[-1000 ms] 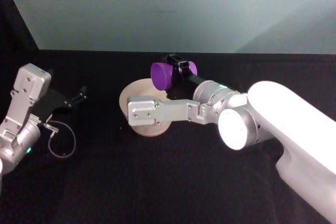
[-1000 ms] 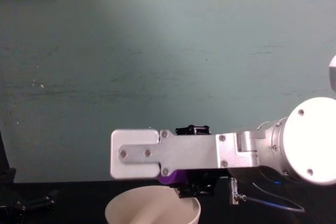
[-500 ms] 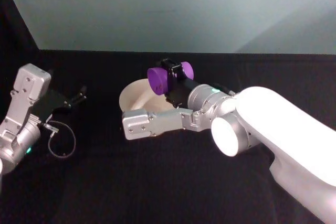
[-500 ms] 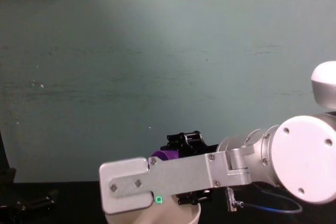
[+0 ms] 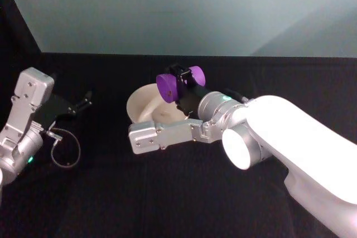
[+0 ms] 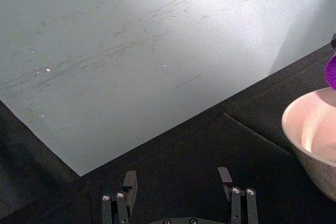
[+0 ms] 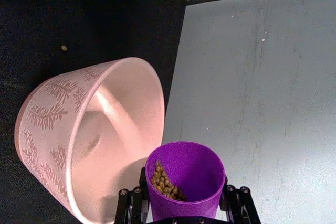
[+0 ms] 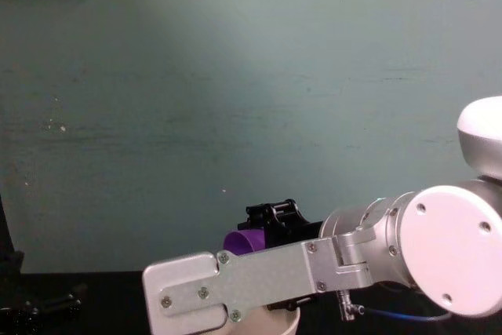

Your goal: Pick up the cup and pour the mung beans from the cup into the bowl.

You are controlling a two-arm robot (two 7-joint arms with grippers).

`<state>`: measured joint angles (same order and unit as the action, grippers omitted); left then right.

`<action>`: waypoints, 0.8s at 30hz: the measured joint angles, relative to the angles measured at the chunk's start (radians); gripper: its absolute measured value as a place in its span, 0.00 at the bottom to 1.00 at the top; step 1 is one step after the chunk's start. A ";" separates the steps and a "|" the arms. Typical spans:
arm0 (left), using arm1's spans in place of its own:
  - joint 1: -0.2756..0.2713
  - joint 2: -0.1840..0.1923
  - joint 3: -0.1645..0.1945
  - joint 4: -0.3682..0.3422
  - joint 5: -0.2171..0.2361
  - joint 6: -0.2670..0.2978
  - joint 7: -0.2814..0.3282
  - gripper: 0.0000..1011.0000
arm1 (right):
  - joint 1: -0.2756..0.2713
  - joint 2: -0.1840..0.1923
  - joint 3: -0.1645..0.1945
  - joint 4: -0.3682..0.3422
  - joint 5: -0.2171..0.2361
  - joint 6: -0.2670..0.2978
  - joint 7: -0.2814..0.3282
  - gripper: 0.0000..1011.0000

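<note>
The cup (image 7: 184,179), tilted at the rim of the bowl (image 7: 63,124), holds mung beans (image 7: 164,182) and is clamped in the right gripper (image 5: 183,81), whose arm hides part of the bowl from us. The left gripper (image 6: 177,179) sits well aside, fingers apart.

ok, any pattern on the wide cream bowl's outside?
Leafy branch motifs around the bowl wall; clearest in right wrist view.

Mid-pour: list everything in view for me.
cup: one, purple, tipped by the bowl's far rim
mung beans: small heap, green-brown, inside the cup
bowl: one, pinkish cream, on the table
loose bean: one, brownish, on the table near the bowl
table: one, black, under everything
wall: one, pale green, behind the table
left hand: one, open, parked at the left
right hand: one, black, shut on the cup
</note>
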<state>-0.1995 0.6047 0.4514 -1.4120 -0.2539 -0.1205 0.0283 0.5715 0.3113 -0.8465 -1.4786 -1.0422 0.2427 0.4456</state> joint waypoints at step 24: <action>0.000 0.000 0.000 0.000 0.000 0.000 0.000 0.99 | -0.008 -0.011 0.005 -0.007 -0.083 -0.017 0.019 0.71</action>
<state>-0.1995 0.6047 0.4514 -1.4120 -0.2539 -0.1205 0.0283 0.5638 0.3000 -0.8414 -1.4853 -1.1248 0.2261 0.4642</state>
